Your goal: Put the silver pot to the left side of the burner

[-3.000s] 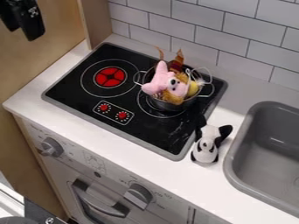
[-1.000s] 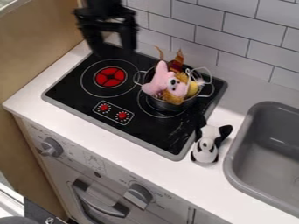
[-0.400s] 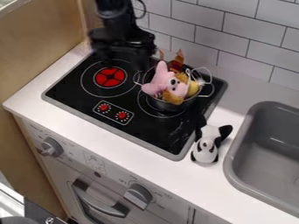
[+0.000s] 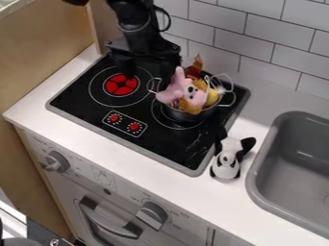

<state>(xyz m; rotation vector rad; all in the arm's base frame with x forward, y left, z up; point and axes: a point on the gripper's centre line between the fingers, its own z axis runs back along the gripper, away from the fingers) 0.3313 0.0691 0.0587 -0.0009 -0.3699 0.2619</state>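
My gripper (image 4: 148,74) hangs over the back of the black cooktop (image 4: 83,103), its two fingers spread with nothing between them. One finger is above the red burner (image 4: 121,85), the other close to the back left of the silver pot (image 4: 183,116); whether it touches cannot be told. The pot stands upright on the right burner, wire handles out to both sides. Plush toys fill it, among them a pink one (image 4: 172,90), hiding its inside.
A black and white plush toy (image 4: 227,161) stands on the counter at the cooktop's front right corner. Further right lies a grey sink (image 4: 262,158). A tiled wall rises behind, and a wooden panel (image 4: 48,57) stands at the left.
The gripper has come in from the upper left, then moved right and slightly down, towards the pot. The pot and toys have stayed in place.
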